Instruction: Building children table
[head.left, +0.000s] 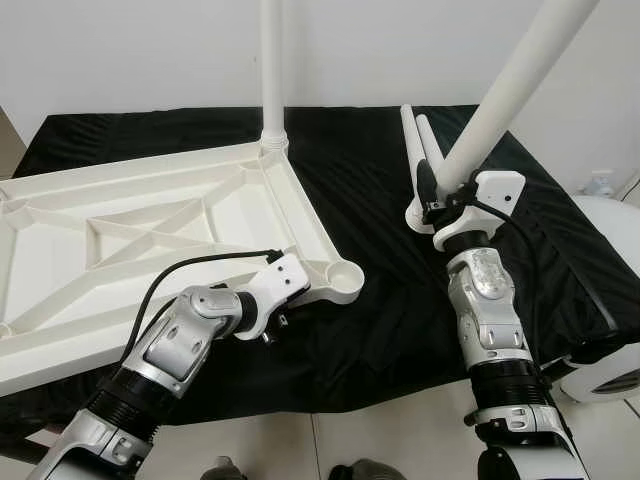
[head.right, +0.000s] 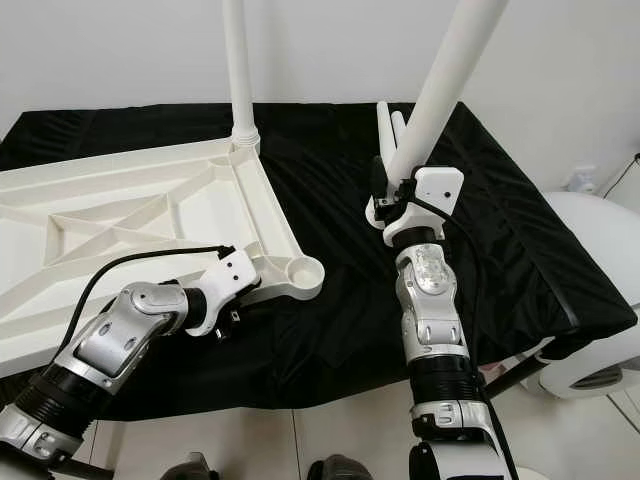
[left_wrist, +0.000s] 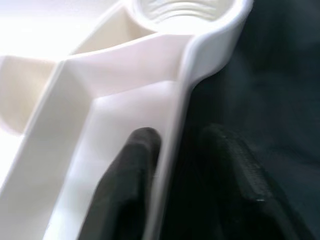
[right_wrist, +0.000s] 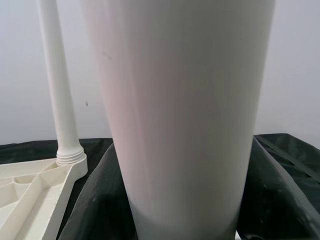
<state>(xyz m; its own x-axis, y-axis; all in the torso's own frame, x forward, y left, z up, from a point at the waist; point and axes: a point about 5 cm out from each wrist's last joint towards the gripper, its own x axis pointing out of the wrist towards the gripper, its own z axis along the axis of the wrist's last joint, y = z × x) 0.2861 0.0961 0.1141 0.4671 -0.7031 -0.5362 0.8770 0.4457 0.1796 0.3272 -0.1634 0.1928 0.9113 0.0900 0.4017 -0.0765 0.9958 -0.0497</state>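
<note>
The white table top (head.left: 150, 225) lies upside down on a black cloth (head.left: 380, 330). One white leg (head.left: 272, 60) stands upright, screwed into its far corner. The near corner socket (head.left: 346, 274) is empty. My left gripper (head.left: 305, 292) is open around the top's rim just beside that socket, with one finger (left_wrist: 127, 185) inside the rim wall and the other outside. My right gripper (head.left: 436, 195) is shut on a second white leg (head.left: 510, 80), held tilted up to the right, over the cloth and right of the socket. Two more legs (head.left: 415, 140) lie behind it.
The black-covered surface ends close to my body, with tiled floor (head.left: 400, 440) below. A white rounded object (head.left: 612, 235) stands off the right edge. A white wall (head.left: 130, 50) closes the back. Bare cloth lies between the socket and my right arm.
</note>
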